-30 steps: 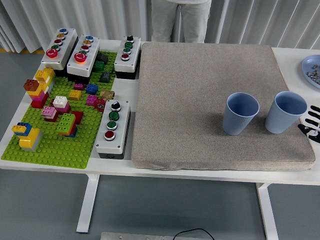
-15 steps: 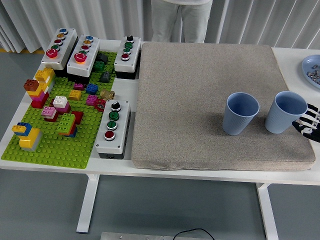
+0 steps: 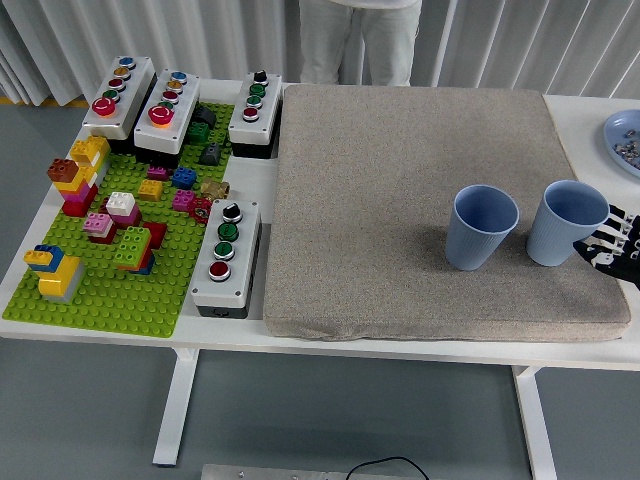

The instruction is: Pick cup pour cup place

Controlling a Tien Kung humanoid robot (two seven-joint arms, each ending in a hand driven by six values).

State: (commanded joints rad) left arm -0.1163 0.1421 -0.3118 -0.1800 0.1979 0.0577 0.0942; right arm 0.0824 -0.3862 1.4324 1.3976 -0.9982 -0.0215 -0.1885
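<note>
Two ribbed, light blue cups are seen upright on the grey felt mat (image 3: pixel 400 190): the left cup (image 3: pixel 481 227) stands free, while the right cup (image 3: pixel 566 222) is touched by the right hand (image 3: pixel 612 243), whose fingers (image 3: pixel 600 237) are curled against its side. Four button boxes (image 3: pixel 226 256) and one green brick baseplate (image 3: pixel 110 285) occupy the table (image 3: pixel 585 110) at left.

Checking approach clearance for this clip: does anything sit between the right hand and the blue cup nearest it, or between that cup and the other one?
Nothing visible does. The right hand is already at the right cup, against its right side. Between that cup and the left cup lies only bare grey mat.
</note>
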